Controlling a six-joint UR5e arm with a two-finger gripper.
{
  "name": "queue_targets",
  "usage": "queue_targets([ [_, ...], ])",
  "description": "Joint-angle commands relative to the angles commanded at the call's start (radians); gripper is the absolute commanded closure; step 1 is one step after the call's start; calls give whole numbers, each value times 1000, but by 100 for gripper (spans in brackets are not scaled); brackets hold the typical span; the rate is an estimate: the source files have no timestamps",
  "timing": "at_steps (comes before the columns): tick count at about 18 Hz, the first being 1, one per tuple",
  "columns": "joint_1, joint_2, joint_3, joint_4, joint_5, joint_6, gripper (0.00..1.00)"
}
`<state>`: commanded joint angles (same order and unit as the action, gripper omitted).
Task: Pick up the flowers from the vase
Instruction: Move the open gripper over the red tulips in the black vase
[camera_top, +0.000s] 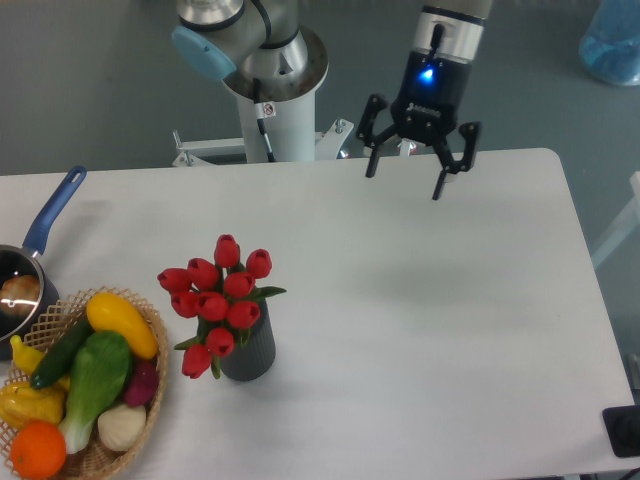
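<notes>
flowers (218, 300): 10 buds | vase (250, 350): 1 | saucepan (30, 265): 1 | basket (150, 385): 1
</notes>
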<state>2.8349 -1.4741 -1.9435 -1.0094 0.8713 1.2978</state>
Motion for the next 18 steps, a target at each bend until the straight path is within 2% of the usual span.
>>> queue_targets([
  [7, -89, -15, -25, 5, -8, 6, 0],
  [11, -170, -67, -28, 5, -2, 9, 0],
  [18, -238, -126, -12, 8, -6, 6, 0],
])
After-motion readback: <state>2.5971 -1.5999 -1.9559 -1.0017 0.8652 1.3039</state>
